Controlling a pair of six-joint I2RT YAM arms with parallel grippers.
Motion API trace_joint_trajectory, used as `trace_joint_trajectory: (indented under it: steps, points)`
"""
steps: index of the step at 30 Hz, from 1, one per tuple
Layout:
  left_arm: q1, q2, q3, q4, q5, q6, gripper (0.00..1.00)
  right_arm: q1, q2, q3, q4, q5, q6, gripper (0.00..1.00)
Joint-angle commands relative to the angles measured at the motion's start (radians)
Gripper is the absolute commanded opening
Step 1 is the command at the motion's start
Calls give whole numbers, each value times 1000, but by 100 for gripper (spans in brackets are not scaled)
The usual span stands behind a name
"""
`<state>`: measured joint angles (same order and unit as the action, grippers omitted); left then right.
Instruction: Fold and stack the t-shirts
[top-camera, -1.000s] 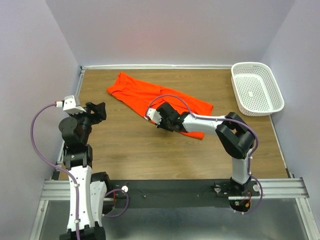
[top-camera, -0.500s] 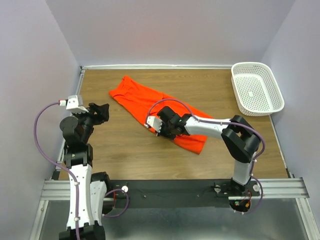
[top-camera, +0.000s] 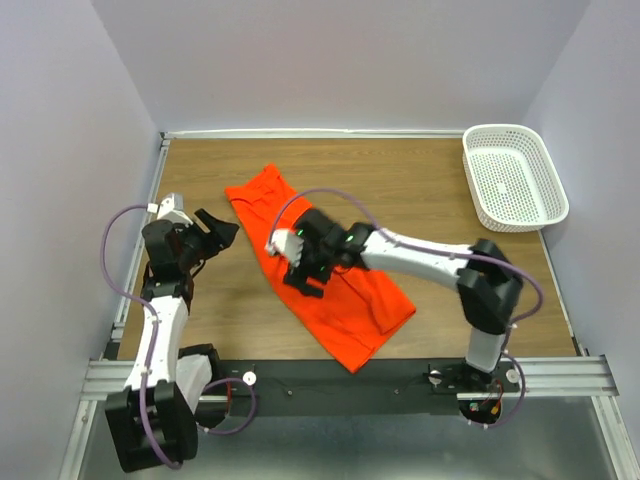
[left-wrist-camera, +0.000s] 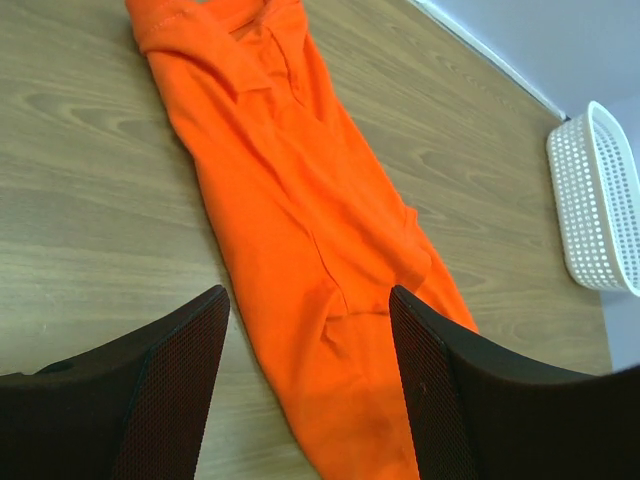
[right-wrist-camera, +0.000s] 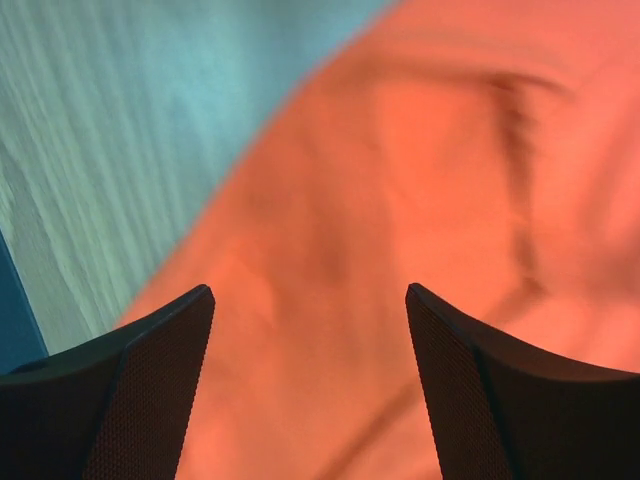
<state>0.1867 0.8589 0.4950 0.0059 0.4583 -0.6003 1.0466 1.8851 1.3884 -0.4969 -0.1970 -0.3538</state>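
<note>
Wood table (top-camera: 420, 170), and one orange shirt (top-camera: 350, 320) lies on it, well left of the basket (top-camera: 515, 180) and on the nearer side of it. The shirt runs as a long rumpled diagonal strip, not spread flat, with no clean fold in it. The basket stands apart from everything, with nothing in it.

Right gripper (right-wrist-camera: 310, 390) hangs low over the shirt's middle, far left of the basket. Its jaws are wide apart with nothing pinched between them, only orange cloth underneath. Left gripper (left-wrist-camera: 310, 390) is further left again, off the cloth's edge. It is well open too and holds nothing, pointing across the shirt toward the basket.

My read is that this is the laying-out step and folding proper hasn't begun. The next move calls for both grippers to take an edge, a hem corner or a sleeve, and pull the cloth flat. A pinch in the bunched middle would likely just drag the whole strip.
</note>
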Motion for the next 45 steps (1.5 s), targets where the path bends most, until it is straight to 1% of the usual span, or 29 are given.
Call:
trace_joint_trajectory:
  steps: [1,2,3,4,5,6,7,8,9,12,14,17,19,25,30,32,34,38,39,40,41,42,43,44,45]
  points:
    - [-16,109,25,69,-61,-56,74,-200,-196,-8,-40,-103,15,86]
    - [-19,186,36,104,-60,-62,74,-245,-220,-20,-37,-134,19,86]
    - [-24,228,49,124,-52,-67,73,-291,-245,-31,-34,-169,24,86]
    - [-45,317,89,156,-43,-58,73,-368,-277,-58,-25,-244,39,86]
    - [-58,318,118,157,-49,-41,73,-397,-293,-72,-19,-281,47,86]
    - [-72,407,146,166,-69,-29,73,-422,-305,-83,-14,-344,53,86]
    - [-88,499,202,186,-69,-1,73,-457,-325,-103,-5,-370,65,86]
    - [-93,500,230,186,-72,11,72,-468,-333,-110,0,-392,73,86]
    - [-95,590,259,183,-75,17,71,-477,-339,-115,1,-407,78,86]
    - [-105,722,367,190,-59,36,69,-493,-356,-132,14,-461,99,86]
    - [-108,788,398,189,-63,46,68,-499,-359,-137,15,-463,99,86]
    - [-113,856,447,149,-81,62,65,-508,-359,-138,17,-463,101,86]
    - [-113,873,464,123,-115,80,63,-511,-360,-140,17,-472,102,86]
    - [-115,882,488,75,-223,100,63,-519,-350,-141,15,-478,98,86]
    - [-115,1009,586,22,-239,120,61,-520,-351,-141,15,-481,99,86]
    - [-115,1049,631,-4,-265,128,61,-525,-357,-141,17,-483,102,86]
    - [-113,1068,658,-4,-294,132,61,-533,-362,-143,17,-487,101,86]
    - [-105,1101,689,-44,-300,142,59,-537,-362,-143,15,-490,99,86]
    - [-104,1114,695,-47,-299,145,57,-540,-362,-143,15,-492,99,86]
    - [-99,1121,701,-47,-290,146,47,-540,-362,-144,15,-492,99,86]
    - [-96,1128,714,-47,-285,146,40,-542,-362,-144,15,-492,98,86]
    - [-89,1138,723,-46,-277,148,29,-543,-363,-144,15,-490,99,86]
    - [-86,1144,744,-46,-277,151,25,-548,-365,-144,14,-490,96,86]
    - [-81,1154,770,-49,-271,155,19,-550,-365,-146,15,-487,96,86]
    - [-81,1160,771,-49,-271,155,19,-553,-365,-146,15,-487,96,86]
